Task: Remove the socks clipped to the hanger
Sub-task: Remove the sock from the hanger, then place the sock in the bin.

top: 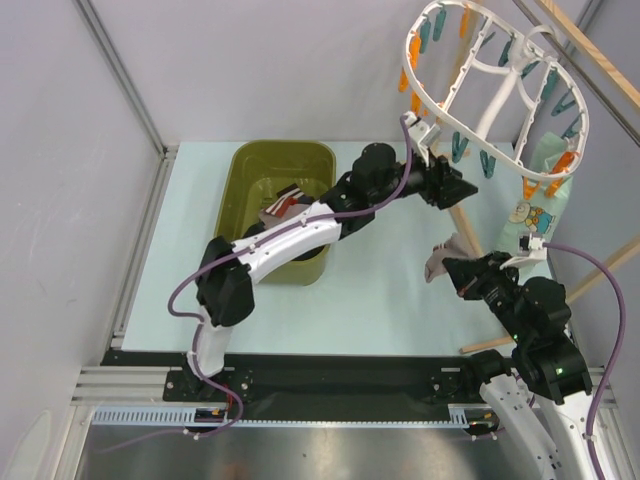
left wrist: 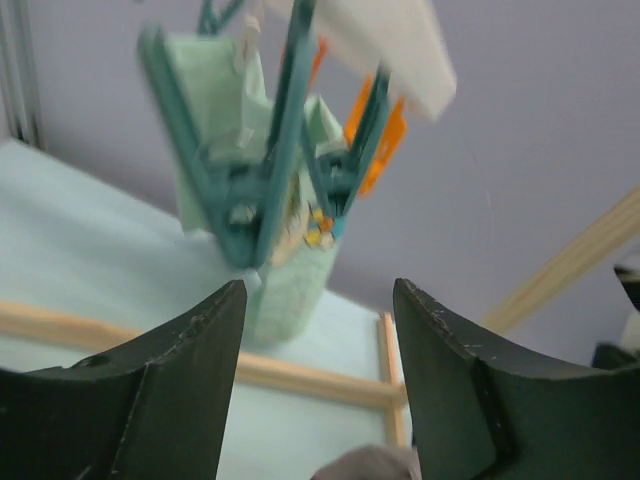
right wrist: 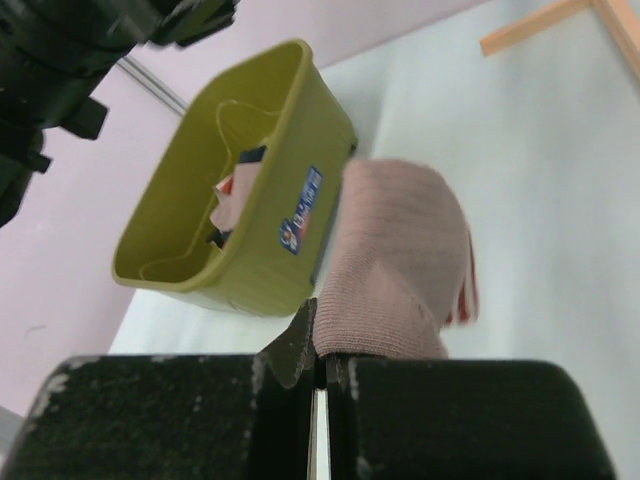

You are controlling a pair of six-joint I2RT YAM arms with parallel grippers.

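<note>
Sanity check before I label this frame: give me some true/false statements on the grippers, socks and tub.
1. The right gripper is shut on a dusty-pink ribbed fabric sock. True.
2. The left gripper is clamped on a peg. False: its jaws stand open with nothing between them.
3. A pale mint bear-print sock hangs clipped to the white plastic oval hanger. True.
4. The olive-green plastic tub holds nothing. False: several socks lie inside it.
</note>
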